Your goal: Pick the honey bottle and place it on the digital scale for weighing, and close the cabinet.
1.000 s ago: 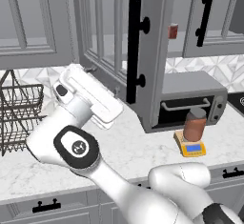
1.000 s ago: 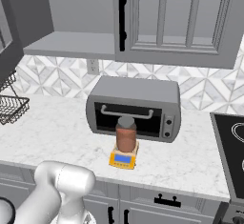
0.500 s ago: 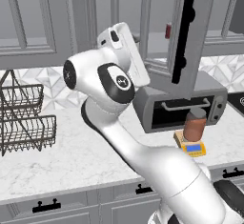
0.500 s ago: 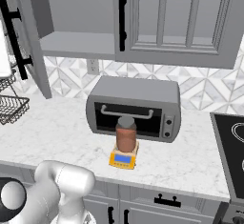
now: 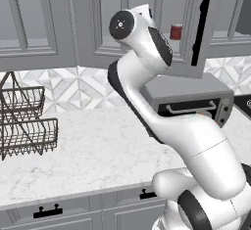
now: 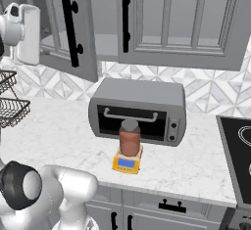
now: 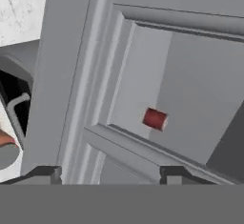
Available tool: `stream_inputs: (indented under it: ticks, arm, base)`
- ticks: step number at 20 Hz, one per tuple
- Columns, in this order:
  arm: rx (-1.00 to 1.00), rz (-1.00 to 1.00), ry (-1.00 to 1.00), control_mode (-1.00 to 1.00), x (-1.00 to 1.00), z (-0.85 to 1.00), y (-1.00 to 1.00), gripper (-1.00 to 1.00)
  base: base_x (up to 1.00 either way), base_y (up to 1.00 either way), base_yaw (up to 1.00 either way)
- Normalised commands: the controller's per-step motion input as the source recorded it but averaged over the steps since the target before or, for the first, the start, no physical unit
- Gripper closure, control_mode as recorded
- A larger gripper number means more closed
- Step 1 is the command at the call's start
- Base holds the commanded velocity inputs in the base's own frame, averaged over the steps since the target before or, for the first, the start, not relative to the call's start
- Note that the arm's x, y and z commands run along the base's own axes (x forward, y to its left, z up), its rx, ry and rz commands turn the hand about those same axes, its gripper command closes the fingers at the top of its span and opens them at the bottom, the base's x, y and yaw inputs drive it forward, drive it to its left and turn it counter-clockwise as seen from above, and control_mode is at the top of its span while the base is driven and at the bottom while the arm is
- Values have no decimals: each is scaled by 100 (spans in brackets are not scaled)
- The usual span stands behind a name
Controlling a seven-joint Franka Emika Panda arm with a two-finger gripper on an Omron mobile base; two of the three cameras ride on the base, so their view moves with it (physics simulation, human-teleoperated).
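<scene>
The honey bottle (image 6: 130,139), a reddish-brown jar with a grey lid, stands upright on the yellow digital scale (image 6: 127,162) in front of the toaster oven. The grey upper cabinet's left door (image 6: 84,53) hangs partly open, its black bar handle (image 5: 200,28) facing outward. My white hand (image 6: 27,34) is raised at the door's left, on its outer side. In the hand view my gripper (image 7: 109,174) is open, its fingertips (image 7: 45,173) wide apart with nothing between them. The door's outer panel (image 7: 143,75) lies just ahead. The bottle's lid (image 7: 5,150) peeks in at the lower left.
A small dark-red can (image 5: 175,31) sits on the cabinet shelf behind the door. The toaster oven (image 6: 139,110) stands on the marble counter (image 5: 98,150). A wire dish rack (image 5: 24,121) is at the left and a black cooktop (image 6: 238,148) at the right.
The arm has risen from low over the counter to cabinet height. The open door has swung right, toward shut. The fingers have come somewhat closer together. Bottle and scale have not moved.
</scene>
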Motion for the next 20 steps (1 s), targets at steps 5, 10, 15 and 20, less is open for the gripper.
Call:
stream_inputs:
  ticks: [5,10,15,20]
  arm:
    - [29,28,-2,-100,76,-1,-97,-100]
    - [22,28,-13,-100,86,-20,-74,-100]
    - [15,30,-37,-100,98,-60,-47,-100]
    - [15,19,-13,-100,100,-49,-13,-100]
  base:
    - [0,0,0]
    - [0,0,0]
    - [0,0,0]
    - [0,0,0]
